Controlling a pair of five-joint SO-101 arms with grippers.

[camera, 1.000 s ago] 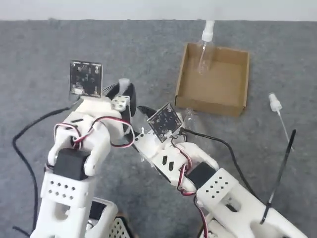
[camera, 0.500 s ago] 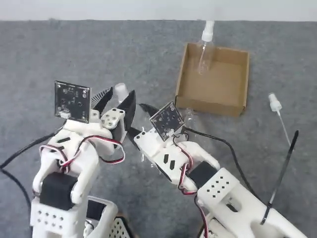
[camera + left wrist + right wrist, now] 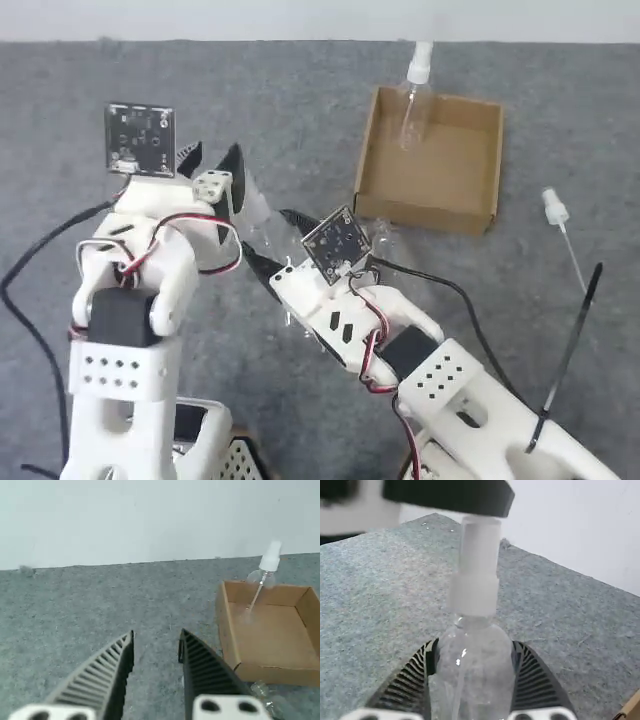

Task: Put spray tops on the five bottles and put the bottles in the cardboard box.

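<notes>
My right gripper (image 3: 471, 652) is shut on a clear bottle (image 3: 470, 675) that stands upright with a white spray top (image 3: 475, 575) on its neck. In the high view the right gripper (image 3: 270, 240) holds this bottle (image 3: 258, 212) left of the cardboard box (image 3: 480, 215). My left gripper (image 3: 210, 157) hangs open just above and left of the bottle, with nothing between its fingers (image 3: 112, 672). Another bottle with a spray top (image 3: 413, 100) stands in the box's far corner, also seen as the capped bottle (image 3: 262, 577) inside the box (image 3: 227, 630).
A loose spray top (image 3: 556, 210) with its thin tube lies right of the box. A bare clear bottle (image 3: 385, 236) lies against the box's near wall. A black strap (image 3: 570, 340) sticks up at the right. Grey carpet covers the table.
The left gripper opened, let go of the spray top on the held bottle, and drew back up and to the left. The right gripper kept the bottle almost still.
</notes>
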